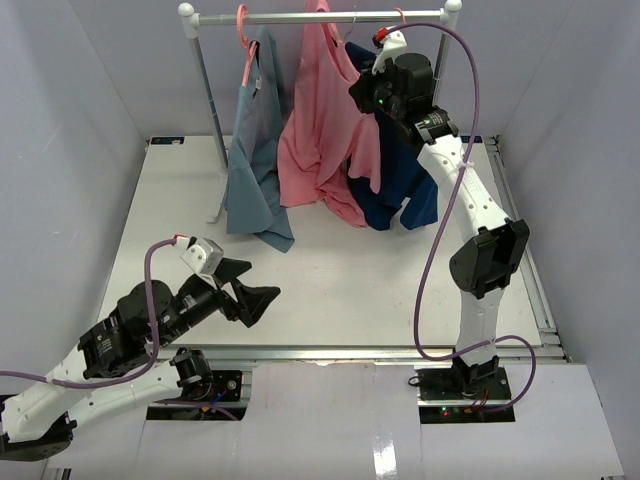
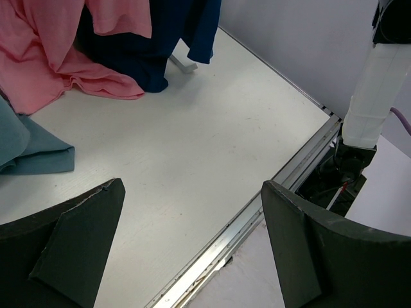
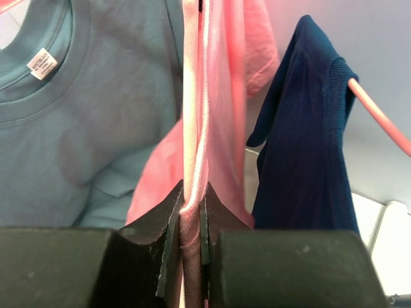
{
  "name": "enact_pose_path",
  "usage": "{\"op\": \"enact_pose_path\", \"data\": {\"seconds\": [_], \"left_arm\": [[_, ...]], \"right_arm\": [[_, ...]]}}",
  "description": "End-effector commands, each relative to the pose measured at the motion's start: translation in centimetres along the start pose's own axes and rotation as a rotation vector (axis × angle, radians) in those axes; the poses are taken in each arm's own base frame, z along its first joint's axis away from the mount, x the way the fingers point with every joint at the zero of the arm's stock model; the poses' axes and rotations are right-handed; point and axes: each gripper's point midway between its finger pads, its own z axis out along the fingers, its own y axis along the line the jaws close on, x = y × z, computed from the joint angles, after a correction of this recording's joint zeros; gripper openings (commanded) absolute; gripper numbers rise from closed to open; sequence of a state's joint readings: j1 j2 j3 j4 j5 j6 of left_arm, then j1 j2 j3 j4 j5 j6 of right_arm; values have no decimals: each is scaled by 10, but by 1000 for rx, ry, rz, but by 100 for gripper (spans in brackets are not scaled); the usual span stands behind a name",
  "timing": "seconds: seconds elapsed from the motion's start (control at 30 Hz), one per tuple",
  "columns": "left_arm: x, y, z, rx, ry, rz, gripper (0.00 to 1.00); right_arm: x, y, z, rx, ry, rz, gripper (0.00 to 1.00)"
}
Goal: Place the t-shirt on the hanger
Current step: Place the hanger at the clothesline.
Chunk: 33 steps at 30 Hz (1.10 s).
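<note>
The salmon-pink t-shirt (image 1: 320, 140) hangs from the rail in the middle, and its hem pools on the table. It also shows in the left wrist view (image 2: 38, 58). My right gripper (image 1: 358, 95) is up at its right shoulder, shut on a fold of the pink cloth (image 3: 191, 212). A pale pink strip (image 3: 190, 77) rises from the jaws; it looks like the edge of the t-shirt's neckline, pulled taut. My left gripper (image 1: 262, 278) is open and empty, over the front left of the table (image 2: 192, 224).
A grey-blue shirt (image 1: 255, 150) hangs left of the pink one, and a navy shirt (image 1: 400, 190) hangs right of it, each on its own pink hanger. The rack's rail (image 1: 290, 17) spans the back. The table's metal front edge (image 2: 257, 212) is near my left gripper.
</note>
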<state>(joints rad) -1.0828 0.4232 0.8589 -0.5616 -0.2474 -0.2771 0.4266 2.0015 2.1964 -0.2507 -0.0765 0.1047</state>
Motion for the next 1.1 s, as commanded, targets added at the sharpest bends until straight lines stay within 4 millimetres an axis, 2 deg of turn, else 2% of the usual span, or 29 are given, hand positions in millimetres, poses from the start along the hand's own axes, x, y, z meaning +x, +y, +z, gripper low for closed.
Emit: {"op": "enact_pose_path", "data": {"seconds": [0.0, 0.27, 0.47, 0.5, 0.53, 0.6, 0.67, 0.7, 0.73, 0.77, 0.8, 0.87, 0.93, 0.97, 1.07], "left_arm": [[-7, -6, -3, 36, -28, -2, 98], [-4, -6, -4, 39, -29, -6, 98], [-4, -7, -5, 50, -29, -10, 98], [-4, -8, -5, 54, -31, -12, 98], [-5, -9, -6, 61, -33, -15, 98], [-8, -17, -7, 105, -48, -17, 98], [-13, -32, -13, 198, -81, -21, 98], [-17, -34, -15, 216, -109, -31, 98], [-21, -36, -17, 228, -135, -41, 98], [-27, -38, -18, 236, -159, -52, 98], [-32, -38, -20, 238, -185, -67, 98], [-38, -38, -19, 232, -202, -89, 98], [-46, -41, -14, 229, -216, -118, 98], [-47, -42, -11, 229, -214, -123, 98], [-48, -45, 8, 202, -179, -130, 98]], "right_arm": [[-55, 10, -5, -54, -167, -2, 8], [-46, 22, 3, -127, -155, 30, 8], [-47, 35, 0, -164, -152, 17, 8], [-47, 38, -2, -169, -151, 9, 11], [-48, 40, -5, -173, -150, -1, 16], [-48, 44, -12, -170, -144, -14, 44], [-45, 37, -21, -131, -127, -27, 65], [-42, 33, -26, -104, -114, -28, 83], [-41, 29, -32, -74, -101, -26, 94], [-39, 25, -40, -47, -91, -24, 97], [-40, 23, -51, -32, -86, -24, 91], [-39, 19, -67, 6, -73, -22, 90], [-56, 22, -99, 13, -100, -39, 90], [-50, 23, -106, 12, -81, -39, 90], [-65, 35, -146, -25, -111, -52, 90]]}}
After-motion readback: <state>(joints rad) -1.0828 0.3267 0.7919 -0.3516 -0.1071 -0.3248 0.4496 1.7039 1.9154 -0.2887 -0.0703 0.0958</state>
